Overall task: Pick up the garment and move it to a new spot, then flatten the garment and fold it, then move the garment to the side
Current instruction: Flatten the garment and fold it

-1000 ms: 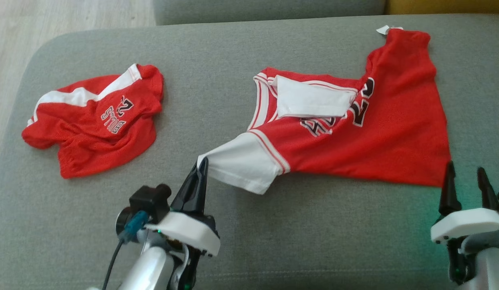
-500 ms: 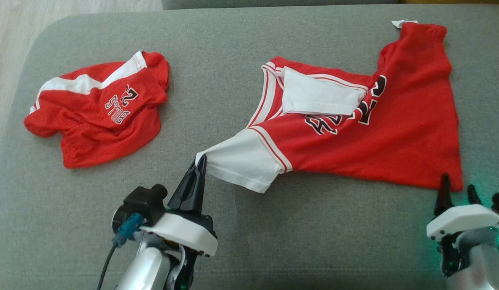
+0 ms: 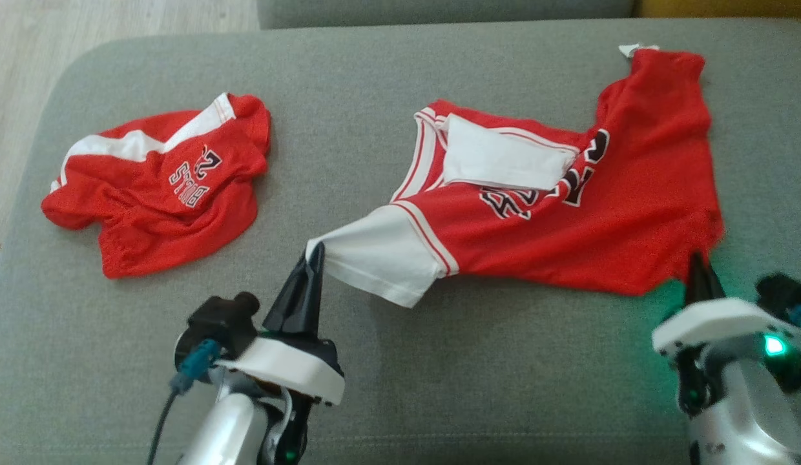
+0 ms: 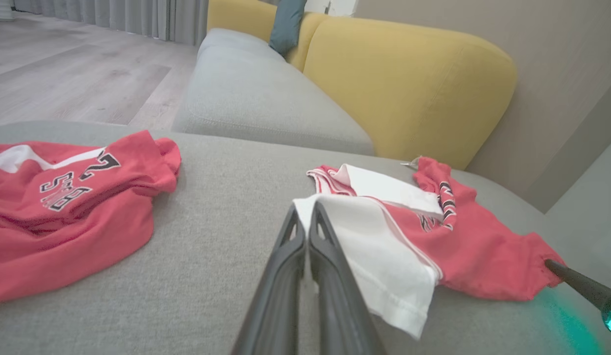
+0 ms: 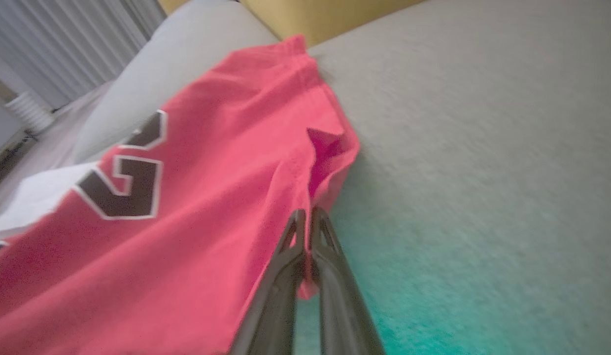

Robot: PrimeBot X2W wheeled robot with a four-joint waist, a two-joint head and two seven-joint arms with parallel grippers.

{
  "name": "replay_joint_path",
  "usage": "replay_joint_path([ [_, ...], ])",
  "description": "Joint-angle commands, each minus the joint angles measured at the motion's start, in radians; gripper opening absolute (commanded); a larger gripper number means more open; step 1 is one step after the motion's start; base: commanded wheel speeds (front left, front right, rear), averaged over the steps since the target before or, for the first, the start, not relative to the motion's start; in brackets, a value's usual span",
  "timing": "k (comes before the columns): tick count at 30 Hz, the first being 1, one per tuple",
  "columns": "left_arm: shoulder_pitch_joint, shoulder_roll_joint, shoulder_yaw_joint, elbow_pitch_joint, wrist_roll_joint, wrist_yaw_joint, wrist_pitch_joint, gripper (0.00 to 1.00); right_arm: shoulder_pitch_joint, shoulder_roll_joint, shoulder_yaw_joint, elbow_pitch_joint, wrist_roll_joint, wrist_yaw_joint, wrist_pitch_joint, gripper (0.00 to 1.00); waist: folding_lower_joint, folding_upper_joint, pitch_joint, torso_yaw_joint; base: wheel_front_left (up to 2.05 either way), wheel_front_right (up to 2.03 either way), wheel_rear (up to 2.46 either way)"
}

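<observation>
The left gripper point(image 3: 315, 250) has its 2 dark fingers pressed together on the tip of the white sleeve point(image 3: 374, 255), pinching it just above the grey cushion point(image 3: 439, 368) near the cushion's middle; in the left wrist view the same closed fingers meet at the sleeve's corner point(image 4: 305, 209), and the sleeve point(image 4: 369, 236) drapes away to their right. The right gripper point(image 3: 696, 259) is likewise closed, clamped on the near hem corner of the red jersey point(image 3: 601, 219) close to the cushion's right edge; in the right wrist view point(image 5: 308, 214) a fold of red cloth sits caught between the fingers, and the picture is blurred. A green light point(image 3: 773, 345) glows on the right wrist and tints the cushion beneath it. The jersey lies spread over the cushion's right half, stretched between the 2 grippers, black numerals face up, its far end reaching toward the far right corner. A second red garment point(image 3: 155, 194) with a white stripe lies crumpled near the left edge, well apart from the jersey. A yellow sofa back point(image 4: 409, 84) stands beyond the cushion.
</observation>
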Motion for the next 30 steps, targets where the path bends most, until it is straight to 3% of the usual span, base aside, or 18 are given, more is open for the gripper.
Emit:
replay_joint_path([
  [1, -0.037, 0.002, 0.052, -0.046, -0.015, 0.0, -0.012, 0.0, -0.041, -0.005, 0.064, -0.072, 0.017, 0.004, -0.007, 0.0, -0.0001, 0.0, -0.017, -0.009, 0.0, 0.0, 0.0],
  [11, -0.188, 0.001, 0.128, -0.122, -0.106, -0.03, -0.012, 0.0, -0.088, -0.04, 0.183, -0.48, 0.054, 0.004, 0.112, 0.0, -0.0001, 0.0, -0.142, -0.048, 0.0, 0.0, 0.0],
  [20, -0.363, 0.005, 0.168, -0.231, -0.15, -0.026, 0.046, 0.0, -0.162, -0.078, 0.197, -0.727, 0.085, 0.004, 0.203, 0.0, -0.0001, 0.0, -0.206, -0.061, 0.0, 0.0, 0.0],
  [24, -0.403, 0.005, 0.183, -0.318, -0.164, 0.006, 0.093, 0.0, -0.159, -0.072, 0.181, -0.829, 0.078, 0.004, 0.245, 0.0, -0.0001, 0.0, -0.227, -0.068, 0.0, 0.0, 0.0],
  [30, -0.382, 0.017, 0.227, -0.443, -0.147, 0.103, 0.16, 0.0, -0.099, -0.038, 0.121, -0.96, 0.035, 0.004, 0.325, 0.0, -0.0001, 0.0, -0.255, -0.09, 0.0, 0.0, 0.0],
])
